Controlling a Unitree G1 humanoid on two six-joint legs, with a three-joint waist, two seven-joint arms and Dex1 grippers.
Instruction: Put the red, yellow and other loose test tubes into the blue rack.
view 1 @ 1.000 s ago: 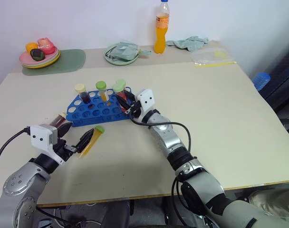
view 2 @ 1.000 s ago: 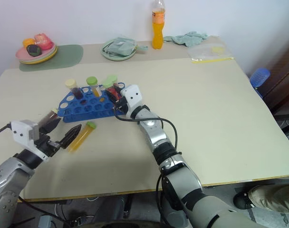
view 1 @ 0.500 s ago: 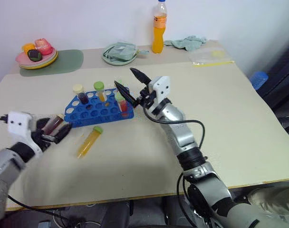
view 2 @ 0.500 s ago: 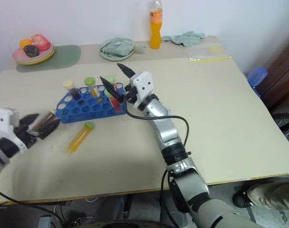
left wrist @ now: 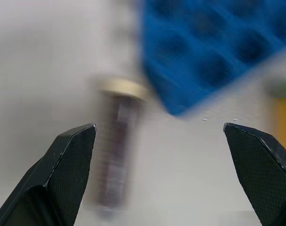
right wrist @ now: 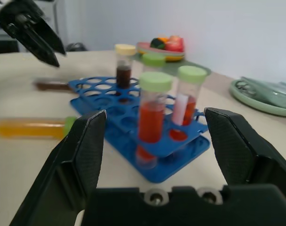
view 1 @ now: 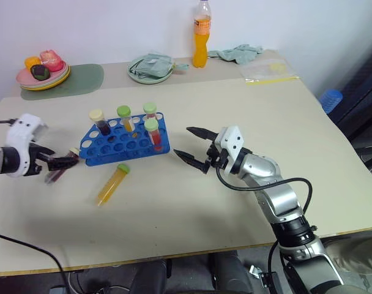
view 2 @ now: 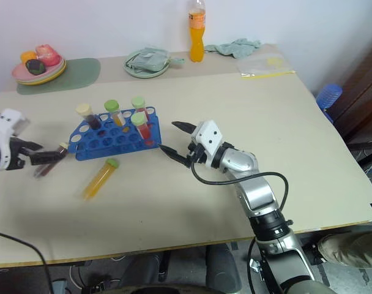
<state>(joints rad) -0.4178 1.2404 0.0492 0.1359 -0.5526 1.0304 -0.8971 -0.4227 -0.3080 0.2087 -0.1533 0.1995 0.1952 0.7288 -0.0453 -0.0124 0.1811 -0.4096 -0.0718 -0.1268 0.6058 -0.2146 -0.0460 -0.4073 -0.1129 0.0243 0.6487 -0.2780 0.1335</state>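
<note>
Lying between your left pincer's spread fingers: dark maroon tube, on the surface beside the blue rack. Pinch mid-barrel, keeping cap clear. Yellow tube loose; right pincer spread, empty.

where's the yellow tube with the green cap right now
In the left eye view the yellow tube lies flat on the table, just in front of the blue rack, green cap toward the rack, left of the right gripper.

4 tubes stand in the rack; 2 loose tubes lie before it.
</note>
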